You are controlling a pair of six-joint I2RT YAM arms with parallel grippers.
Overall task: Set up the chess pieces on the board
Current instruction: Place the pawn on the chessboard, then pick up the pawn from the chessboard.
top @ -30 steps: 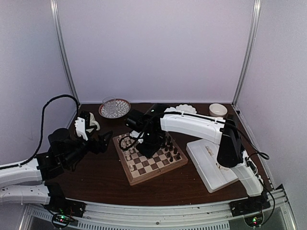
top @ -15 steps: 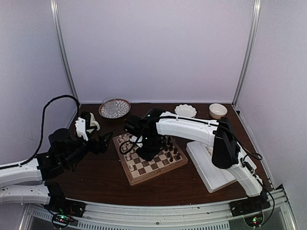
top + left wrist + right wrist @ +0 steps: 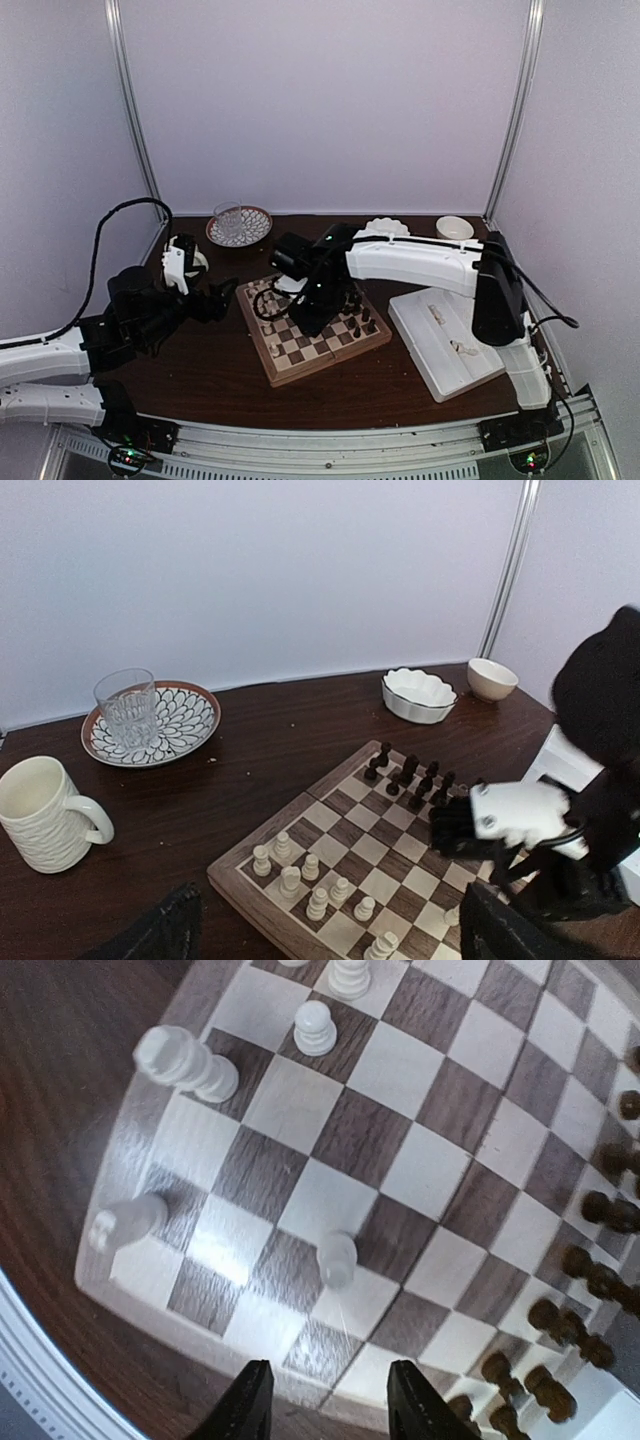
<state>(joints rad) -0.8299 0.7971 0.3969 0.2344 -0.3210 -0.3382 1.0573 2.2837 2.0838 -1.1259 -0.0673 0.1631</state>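
Walnut-and-maple checks mark the square wooden chessboard with a tan rim (image 3: 300, 345), which lies skewed on the dark brown bench (image 3: 260, 750), between the two arms. The tiny cream-white chess pieces (image 3: 300, 872) stand bunched on the squares at the board's left side, with a few more near its front edge, while the tiny dark brown pieces (image 3: 408, 774) cluster along the opposite side. The right fingers (image 3: 245, 1405) hover low over the board, parted with nothing between them; one cream pawn (image 3: 338, 1258) stands alone on a square just beyond their gap, apart from both tips. The left fingers (image 3: 165, 935) are spread wide and empty, held off the board's left edge and facing across it. Beside them sits a white ribbed mug (image 3: 45, 810). Farther back, a clear glass tumbler (image 3: 127, 705) stands on a round petal-patterned plate (image 3: 195, 720), and a white scalloped bowl (image 3: 418, 693) and a small cream bowl (image 3: 492, 678) sit near the rear wall. A white rectangular tray (image 3: 450, 345) lies to the right of the board.
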